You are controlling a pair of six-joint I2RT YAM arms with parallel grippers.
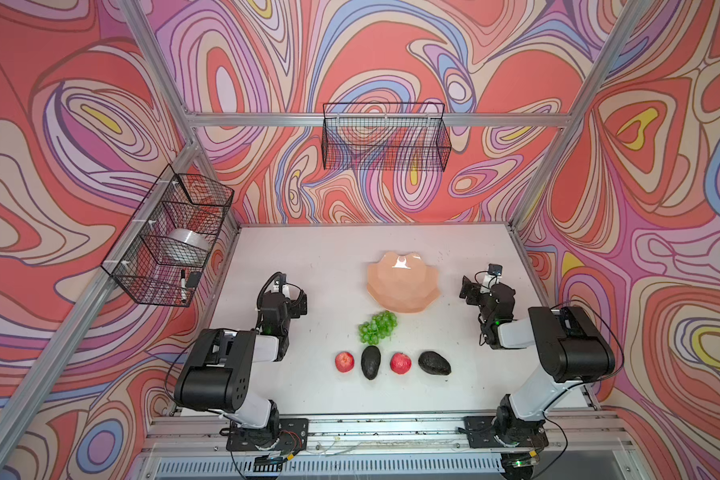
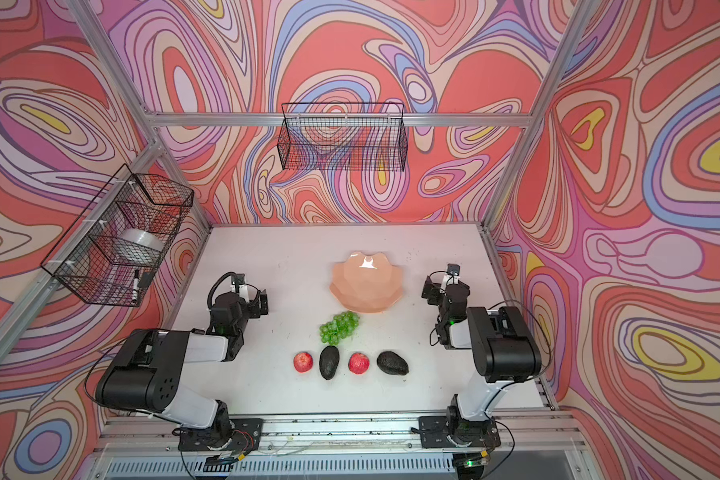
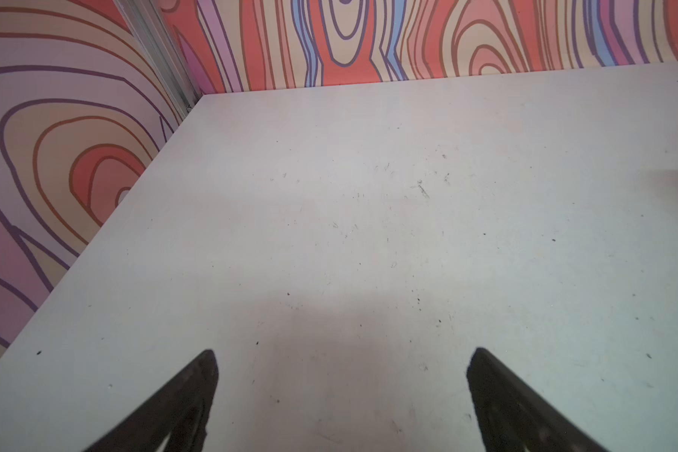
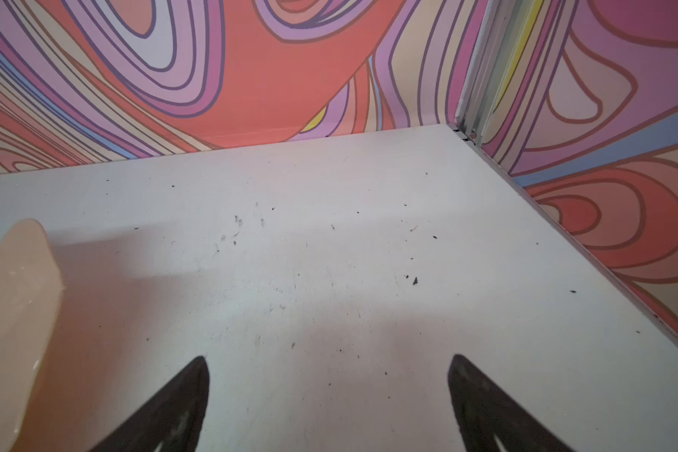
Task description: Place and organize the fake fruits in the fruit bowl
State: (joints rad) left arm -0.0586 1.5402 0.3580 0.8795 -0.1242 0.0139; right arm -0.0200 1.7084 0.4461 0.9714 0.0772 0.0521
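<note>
White table (image 3: 368, 203); left hand (image 3: 345, 352), right hand (image 4: 329, 357) spread wide, empty; fruit bowl (image 4: 12, 297) cropped in right wrist view.

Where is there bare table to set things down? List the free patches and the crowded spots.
Free: the far strip between the bowl and the back wall; the far corners ahead of the open left gripper and right gripper; the near strip between the fruit row and the front rail. Crowded: the middle, where the grapes sit close between bowl and row.
</note>
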